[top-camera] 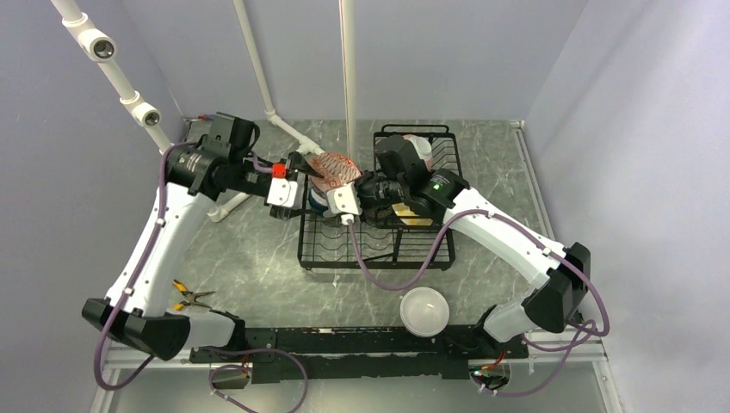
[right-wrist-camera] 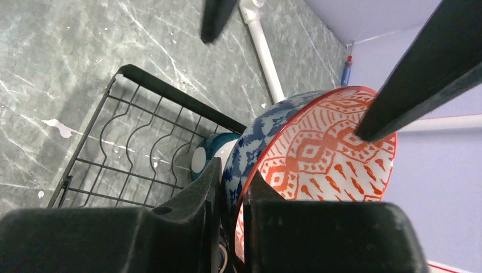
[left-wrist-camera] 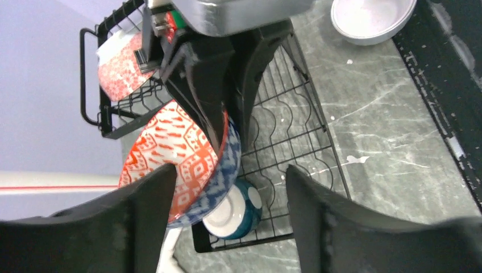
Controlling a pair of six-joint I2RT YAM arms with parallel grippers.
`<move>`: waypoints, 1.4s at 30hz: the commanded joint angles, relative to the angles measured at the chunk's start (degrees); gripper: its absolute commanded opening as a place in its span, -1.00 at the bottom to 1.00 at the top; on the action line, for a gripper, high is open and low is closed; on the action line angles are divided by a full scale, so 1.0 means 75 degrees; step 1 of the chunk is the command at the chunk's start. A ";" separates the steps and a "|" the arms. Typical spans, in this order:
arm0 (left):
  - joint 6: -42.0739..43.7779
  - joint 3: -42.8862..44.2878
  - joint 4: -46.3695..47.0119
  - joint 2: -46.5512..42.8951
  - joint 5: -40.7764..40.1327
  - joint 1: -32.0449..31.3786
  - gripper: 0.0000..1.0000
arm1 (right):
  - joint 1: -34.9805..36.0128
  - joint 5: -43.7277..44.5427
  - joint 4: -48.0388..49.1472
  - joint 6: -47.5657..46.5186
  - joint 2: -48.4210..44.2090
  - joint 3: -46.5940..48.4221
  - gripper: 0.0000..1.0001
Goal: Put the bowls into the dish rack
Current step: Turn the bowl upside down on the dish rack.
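A bowl (top-camera: 334, 168), orange-red patterned inside and blue patterned outside, hangs on edge over the left end of the black wire dish rack (top-camera: 379, 258). My right gripper (right-wrist-camera: 233, 170) is shut on its rim (right-wrist-camera: 295, 142), one finger on each face. My left gripper (left-wrist-camera: 230, 173) is open, its fingers (left-wrist-camera: 142, 210) standing either side of the same bowl (left-wrist-camera: 176, 153) without pinching it. A teal-and-white bowl (left-wrist-camera: 236, 207) lies on its side in the rack's far-left corner. A pink-patterned bowl (left-wrist-camera: 119, 77) sits in the raised basket. A plain white bowl (top-camera: 424, 311) rests on the table by the right arm's base.
The white pipe frame (top-camera: 349, 77) rises just behind the rack, with a foot (top-camera: 232, 202) on the table to its left. Yellow-handled pliers (top-camera: 191, 295) lie near the left arm's base. Purple walls close in both sides and the back.
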 commanded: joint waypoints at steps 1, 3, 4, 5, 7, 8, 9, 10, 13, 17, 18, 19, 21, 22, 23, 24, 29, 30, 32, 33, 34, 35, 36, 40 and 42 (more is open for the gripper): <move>-0.0143 -0.0779 0.1473 -0.0953 -0.0438 0.0046 0.69 | -0.0189 -0.0192 0.0639 0.0350 -0.0324 0.0457 -1.00; -0.0226 -0.1427 0.2344 -0.1488 -0.0679 0.0046 0.84 | -0.0287 -0.0488 0.0511 0.0540 -0.0319 0.0669 -1.00; -0.0174 -0.1804 0.2780 -0.1766 -0.0765 0.0046 0.87 | -0.0335 -0.0669 0.0456 0.0645 -0.0334 0.0761 -1.00; -0.0103 -0.2147 0.3272 -0.2006 -0.0835 0.0046 0.88 | -0.0391 -0.0906 0.0393 0.0723 -0.0365 0.0831 -1.00; -0.0023 -0.2854 0.3903 -0.2463 -0.0922 0.0039 0.88 | -0.0494 -0.1376 0.0429 0.0943 -0.0460 0.0887 -1.00; 0.0001 -0.3116 0.4178 -0.2619 -0.0951 0.0039 0.88 | -0.0532 -0.1590 0.0493 0.1045 -0.0533 0.0856 -1.00; 0.0045 -0.3346 0.4407 -0.2762 -0.0943 0.0035 0.88 | -0.0557 -0.1759 0.0587 0.1167 -0.0610 0.0790 -1.00; 0.0065 -0.3565 0.4667 -0.2857 -0.0909 0.0024 0.88 | -0.0565 -0.1925 0.0722 0.1306 -0.0705 0.0718 -1.00; -0.0124 -0.4299 0.5926 -0.3205 -0.0991 -0.0086 0.88 | -0.0576 -0.2289 0.0971 0.1773 -0.0893 0.0592 -1.00; -0.0146 -0.4885 0.7335 -0.3446 -0.1493 -0.0383 0.87 | -0.0589 -0.2573 0.0563 0.1980 -0.0815 0.0901 -1.00; -0.0088 -0.4870 0.7415 -0.3444 -0.1538 -0.0416 0.88 | -0.0588 -0.2584 0.0424 0.1981 -0.0789 0.0994 -1.00; 0.0029 -0.4825 0.7396 -0.3427 -0.1558 -0.0442 0.88 | -0.0589 -0.2585 0.0293 0.1987 -0.0752 0.1083 -1.00; 0.0202 -0.4740 0.7349 -0.3419 -0.1605 -0.0506 0.88 | -0.0580 -0.2588 0.0107 0.1947 -0.0711 0.1163 -1.00; 0.0234 -0.4710 0.7363 -0.3445 -0.1660 -0.0546 0.88 | -0.0588 -0.2590 0.0048 0.1950 -0.0694 0.1180 -1.00; 0.0216 -0.4695 0.7407 -0.3473 -0.1711 -0.0570 0.88 | -0.0589 -0.2580 0.0006 0.1943 -0.0678 0.1184 -1.00; 0.0275 -0.4643 0.7382 -0.3512 -0.1741 -0.0580 0.88 | -0.0589 -0.2541 -0.0057 0.1921 -0.0659 0.1203 -1.00; 0.0716 -0.4126 0.6360 -0.3509 -0.1892 -0.0598 0.88 | -0.0582 -0.2487 -0.0415 0.1806 -0.0511 0.1322 -1.00; 0.0765 -0.4050 0.6261 -0.3498 -0.1895 -0.0604 0.88 | -0.0588 -0.2491 -0.0465 0.1802 -0.0475 0.1357 -1.00; 0.0817 -0.3983 0.6199 -0.3539 -0.1901 -0.0610 0.87 | -0.0589 -0.2483 -0.0503 0.1817 -0.0409 0.1363 -1.00; 0.0788 -0.3961 0.6221 -0.3568 -0.1881 -0.0610 0.88 | -0.0588 -0.2470 -0.0509 0.1818 -0.0379 0.1366 -1.00; 0.0796 -0.3930 0.6186 -0.3569 -0.1879 -0.0612 0.88 | -0.0580 -0.2468 -0.0533 0.1826 -0.0348 0.1361 -1.00; 0.0863 -0.3876 0.6107 -0.3560 -0.1881 -0.0610 0.88 | -0.0584 -0.2484 -0.0552 0.1838 -0.0311 0.1366 -1.00; 0.0861 -0.3832 0.6057 -0.3549 -0.1829 -0.0613 0.88 | -0.0583 -0.2510 -0.0578 0.1822 -0.0264 0.1380 -1.00; 0.1138 -0.3504 0.5280 -0.3227 -0.1447 -0.0631 0.89 | -0.0588 -0.2656 -0.0607 0.1870 -0.0151 0.1478 -1.00; 0.1394 -0.3178 0.4505 -0.2917 -0.1209 -0.0682 0.89 | -0.0589 -0.2727 -0.0618 0.1864 -0.0116 0.1530 -1.00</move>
